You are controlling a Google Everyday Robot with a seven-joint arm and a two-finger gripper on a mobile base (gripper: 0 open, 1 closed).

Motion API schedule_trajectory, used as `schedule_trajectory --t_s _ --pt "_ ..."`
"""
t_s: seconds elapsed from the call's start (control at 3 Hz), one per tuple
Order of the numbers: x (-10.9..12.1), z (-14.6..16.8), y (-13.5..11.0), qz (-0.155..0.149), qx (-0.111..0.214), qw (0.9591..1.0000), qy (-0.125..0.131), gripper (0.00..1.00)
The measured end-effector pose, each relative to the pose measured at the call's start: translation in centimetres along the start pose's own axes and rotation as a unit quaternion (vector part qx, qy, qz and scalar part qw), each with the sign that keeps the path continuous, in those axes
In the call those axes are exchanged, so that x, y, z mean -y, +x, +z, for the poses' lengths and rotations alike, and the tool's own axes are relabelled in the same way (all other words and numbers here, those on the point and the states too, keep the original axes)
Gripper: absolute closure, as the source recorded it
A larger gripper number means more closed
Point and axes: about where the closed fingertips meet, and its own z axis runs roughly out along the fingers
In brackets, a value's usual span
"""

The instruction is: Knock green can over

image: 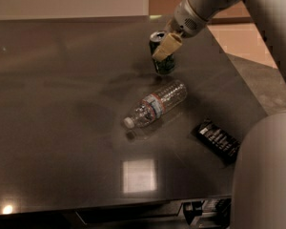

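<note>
Green can (165, 66) is held tilted at the table's far-centre, just beyond the bottle (156, 104). Gripper (167, 46) against its upper side; closed around it. Likely light, stiff, slick: grasp high, near rim, and tilt.

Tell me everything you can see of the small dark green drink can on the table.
The small dark green metal drink can has pale markings and a silver top rim. It is held tilted at the far side of the dark table, not yet knocked over. The robot's gripper is against its upper front, hiding part of it. A clear plastic bottle lies just in front, apart.
</note>
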Motion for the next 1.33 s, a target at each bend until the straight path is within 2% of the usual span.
schedule_trajectory --t_s 0.33,0.67,1.0,1.33 --pt "-1.2 1.2 -1.1 -0.068 -0.076 0.9943 -0.029 1.00" --pt "-2.5 2.6 -1.9 -0.138 -0.143 0.9782 -0.059 1.00" --pt "-3.4 3.7 -2.2 -0.195 -0.199 0.9573 -0.078 0.82" --pt "-4.4 4.5 -2.2 -0.245 -0.242 0.9344 -0.092 0.58"
